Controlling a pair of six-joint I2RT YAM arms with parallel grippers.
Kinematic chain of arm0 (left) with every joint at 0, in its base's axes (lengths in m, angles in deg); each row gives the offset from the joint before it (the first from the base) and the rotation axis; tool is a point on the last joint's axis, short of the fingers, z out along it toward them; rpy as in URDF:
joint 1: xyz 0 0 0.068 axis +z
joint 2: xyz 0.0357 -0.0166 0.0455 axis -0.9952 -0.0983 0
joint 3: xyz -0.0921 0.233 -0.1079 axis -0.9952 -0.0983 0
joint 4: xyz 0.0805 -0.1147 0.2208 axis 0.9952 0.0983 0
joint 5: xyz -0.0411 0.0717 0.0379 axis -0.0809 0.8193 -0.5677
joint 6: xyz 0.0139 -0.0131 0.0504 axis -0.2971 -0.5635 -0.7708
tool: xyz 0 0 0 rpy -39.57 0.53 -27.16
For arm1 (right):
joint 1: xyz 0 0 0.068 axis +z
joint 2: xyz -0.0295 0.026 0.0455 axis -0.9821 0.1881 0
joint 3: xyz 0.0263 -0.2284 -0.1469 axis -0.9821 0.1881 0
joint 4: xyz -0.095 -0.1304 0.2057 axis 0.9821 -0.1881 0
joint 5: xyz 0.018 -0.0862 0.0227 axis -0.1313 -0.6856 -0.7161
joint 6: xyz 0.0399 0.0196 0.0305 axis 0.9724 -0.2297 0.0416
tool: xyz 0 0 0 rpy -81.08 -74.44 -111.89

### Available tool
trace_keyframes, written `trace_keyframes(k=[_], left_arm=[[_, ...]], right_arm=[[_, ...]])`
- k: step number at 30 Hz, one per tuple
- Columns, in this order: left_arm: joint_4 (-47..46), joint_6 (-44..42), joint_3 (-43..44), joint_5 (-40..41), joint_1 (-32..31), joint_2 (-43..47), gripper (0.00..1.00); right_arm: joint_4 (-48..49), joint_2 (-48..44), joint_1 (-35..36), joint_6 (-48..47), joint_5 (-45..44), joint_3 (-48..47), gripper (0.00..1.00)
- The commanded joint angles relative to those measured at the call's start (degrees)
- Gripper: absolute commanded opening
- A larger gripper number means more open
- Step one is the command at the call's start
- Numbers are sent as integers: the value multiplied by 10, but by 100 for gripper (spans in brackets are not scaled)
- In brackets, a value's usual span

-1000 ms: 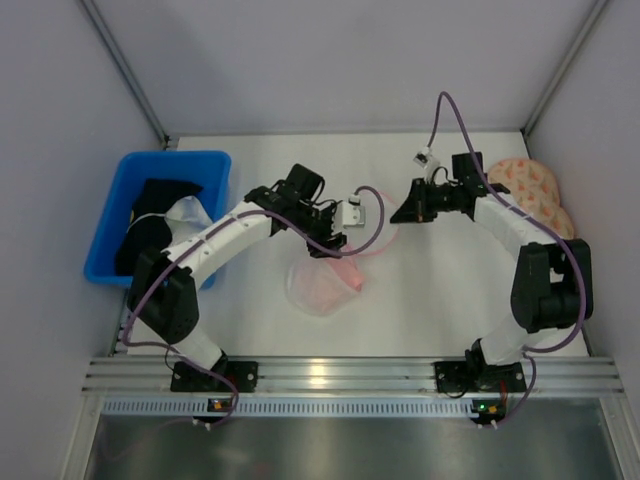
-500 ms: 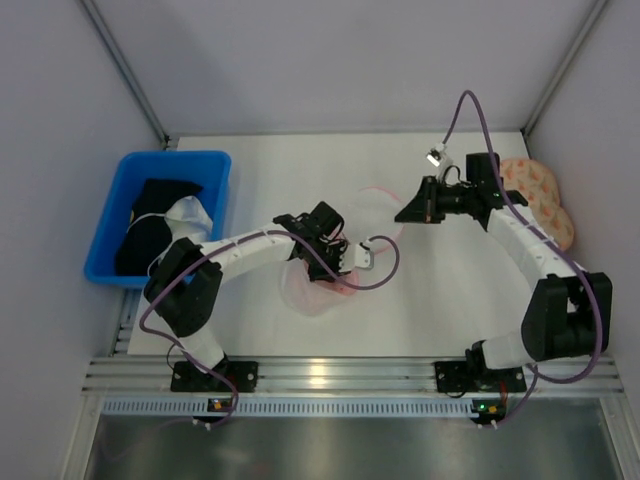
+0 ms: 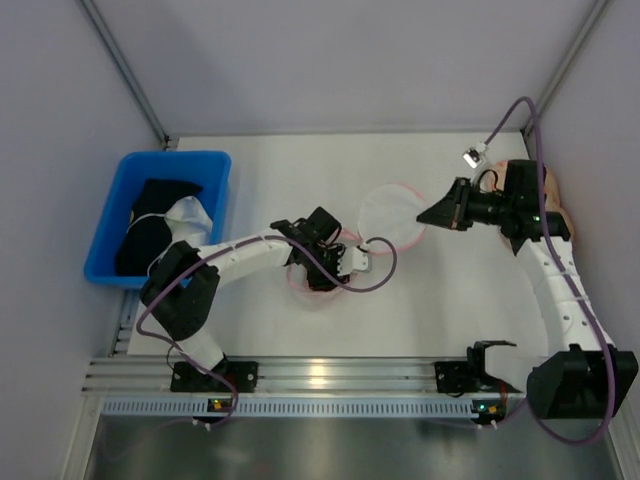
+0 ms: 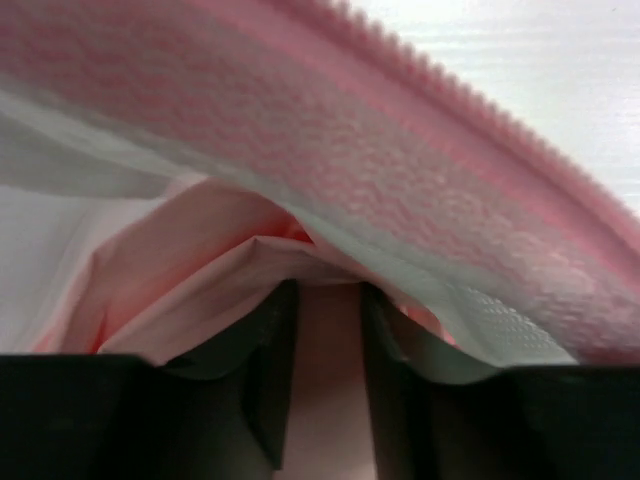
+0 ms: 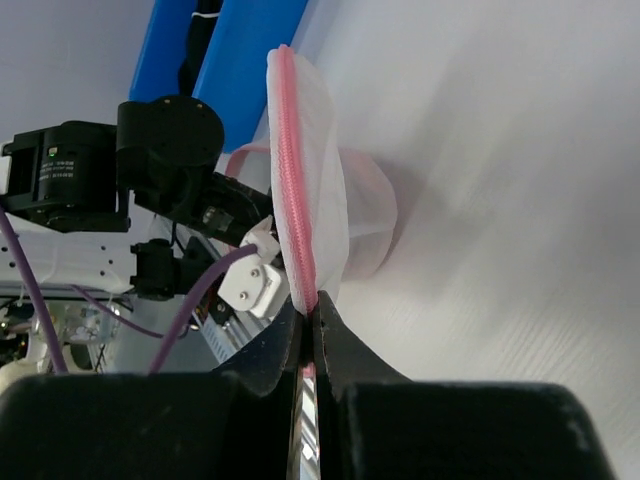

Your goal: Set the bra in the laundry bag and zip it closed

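Bra (image 4: pixel 190 275) inside laundry bag (image 3: pixel 390 212)

- No text, brand, number or sign could be read in the top view or the left wrist view.
- Right wrist view: a small white sticker (image 5: pixel 62 166) sat on a black motor housing (image 5: pixel 100 200) and carried a few lines of tiny dark print, too small and blurred to read.
- No other lettering was legible anywhere.
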Motion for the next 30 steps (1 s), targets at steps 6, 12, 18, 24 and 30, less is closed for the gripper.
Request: trace_keyframes(k=[6, 12, 18, 24, 30], left_arm=[[-51, 124, 59, -79, 2, 126, 61], [-54, 188, 108, -85, 2, 165, 63], [-74, 313, 116, -64, 20, 196, 63], [-129, 561, 126, -107, 116, 214, 67], [-147, 721, 139, -165, 179, 204, 73]], right_arm=[[-41, -57, -25, -25, -30, 9, 0], [-22, -59, -22, -27, -50, 15, 0], [4, -56, 51, -69, -125, 4, 0], [7, -45, 177, -145, -267, -35, 0], [-16, -36, 228, -215, -373, -79, 0]])
